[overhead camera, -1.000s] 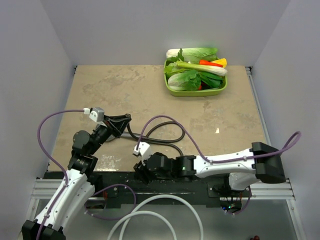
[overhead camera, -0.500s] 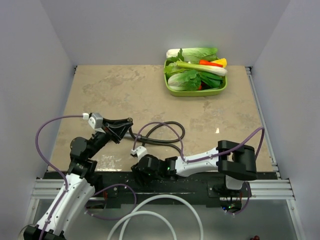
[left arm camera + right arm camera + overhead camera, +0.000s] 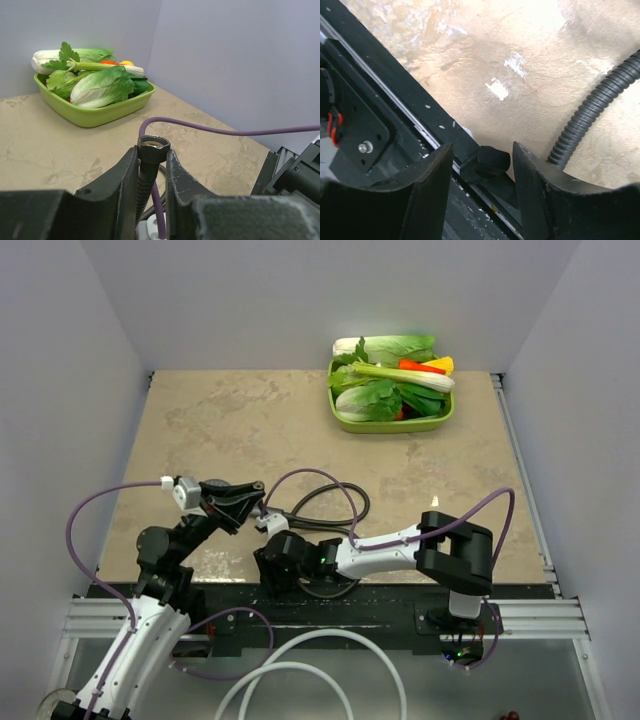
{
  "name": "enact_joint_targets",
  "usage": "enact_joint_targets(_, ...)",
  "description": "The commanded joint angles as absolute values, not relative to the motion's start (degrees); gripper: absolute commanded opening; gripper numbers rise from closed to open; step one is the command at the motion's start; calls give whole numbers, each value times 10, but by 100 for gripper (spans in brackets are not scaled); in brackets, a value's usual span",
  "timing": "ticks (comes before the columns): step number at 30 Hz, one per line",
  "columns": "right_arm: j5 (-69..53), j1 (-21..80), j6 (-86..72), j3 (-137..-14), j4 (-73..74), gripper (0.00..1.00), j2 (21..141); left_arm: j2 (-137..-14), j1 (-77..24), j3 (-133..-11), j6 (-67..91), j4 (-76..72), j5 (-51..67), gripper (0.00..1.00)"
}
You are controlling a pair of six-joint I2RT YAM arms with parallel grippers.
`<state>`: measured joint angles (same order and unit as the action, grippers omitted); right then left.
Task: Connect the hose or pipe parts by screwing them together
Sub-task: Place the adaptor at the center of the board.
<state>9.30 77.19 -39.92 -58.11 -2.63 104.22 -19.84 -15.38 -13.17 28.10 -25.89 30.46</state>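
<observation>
My left gripper (image 3: 152,152) is shut on the black hose just below its end nut (image 3: 153,145), which points up and away. From above, the left gripper (image 3: 243,502) hangs over the table's near left, and the hose (image 3: 345,502) loops on the table to the right of it. My right gripper (image 3: 483,150) has its fingers on either side of the black hose, whose end (image 3: 492,160) pokes out between the tips. In the top view the right gripper (image 3: 268,562) sits just below and right of the left one. The ribbed hose (image 3: 590,117) lies beside it.
A green tray (image 3: 345,423) of vegetables stands at the far right, and the left wrist view shows the tray (image 3: 100,117) too. A black rail (image 3: 395,100) runs along the table's near edge. A thick white hose (image 3: 300,670) coils below it. Purple cables arc over both arms.
The right arm has folded in, lowering its gripper to just above the table, close to the left gripper. The left gripper has shifted slightly toward the near edge with the hose end.
</observation>
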Motion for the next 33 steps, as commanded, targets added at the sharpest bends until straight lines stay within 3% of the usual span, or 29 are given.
enact_joint_targets(1,96,773,-394,-611,-2,52,1056,-185,-149,-130,287,-292,301,0)
enact_joint_targets(8,109,776,-393,-617,33,43,1056,-178,-149,-127,288,-294,299,0)
enact_joint_targets(11,110,777,-392,-616,37,16,1049,-177,-149,-125,288,-294,298,0)
enact_joint_targets(12,113,776,-391,-620,40,0,1042,-177,-149,-125,288,-294,298,0)
enact_joint_targets(23,194,662,-289,-669,213,0,785,-166,-149,-114,289,-301,295,0)
enact_joint_targets(28,184,513,-238,-624,257,0,734,-161,-149,-110,292,-307,301,0)
enact_joint_targets(33,91,359,-177,-556,240,0,757,-160,-149,-108,296,-312,309,0)
